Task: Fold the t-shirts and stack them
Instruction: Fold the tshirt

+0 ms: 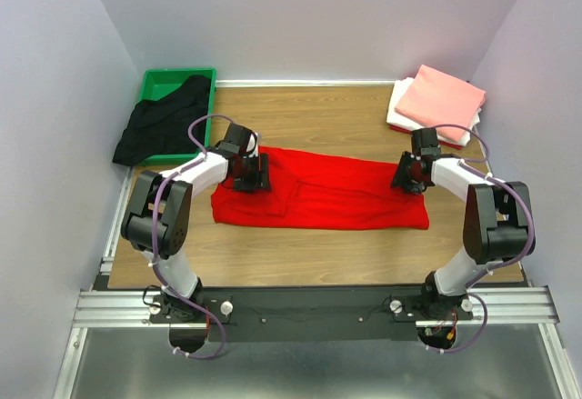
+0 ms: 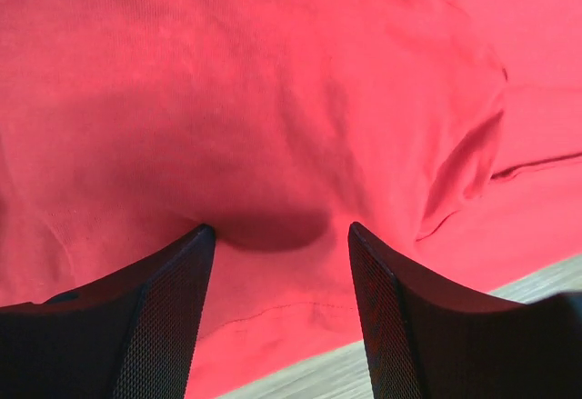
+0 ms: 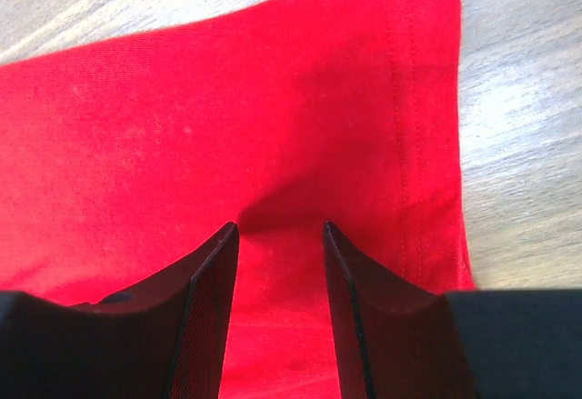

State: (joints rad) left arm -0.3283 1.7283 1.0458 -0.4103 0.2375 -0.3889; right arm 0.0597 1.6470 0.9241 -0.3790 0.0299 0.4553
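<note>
A bright red t-shirt (image 1: 327,199) lies folded into a long band across the middle of the table. My left gripper (image 1: 250,179) stands at its left end, open. In the left wrist view its fingertips (image 2: 280,228) rest apart on wrinkled red cloth (image 2: 273,99) near a hem. At the shirt's right end, my right gripper (image 1: 406,176) is open too. In the right wrist view its tips (image 3: 280,224) sit on flat red cloth (image 3: 227,117) beside the stitched hem. Nothing is pinched between either pair of jaws. A black t-shirt (image 1: 164,126) hangs over the green bin.
The green bin (image 1: 177,72) sits at the back left corner. A folded salmon-pink shirt (image 1: 441,97) lies on a folded white one (image 1: 398,108) at the back right. Bare wood (image 1: 309,117) shows behind the red shirt. Walls close in the table on three sides.
</note>
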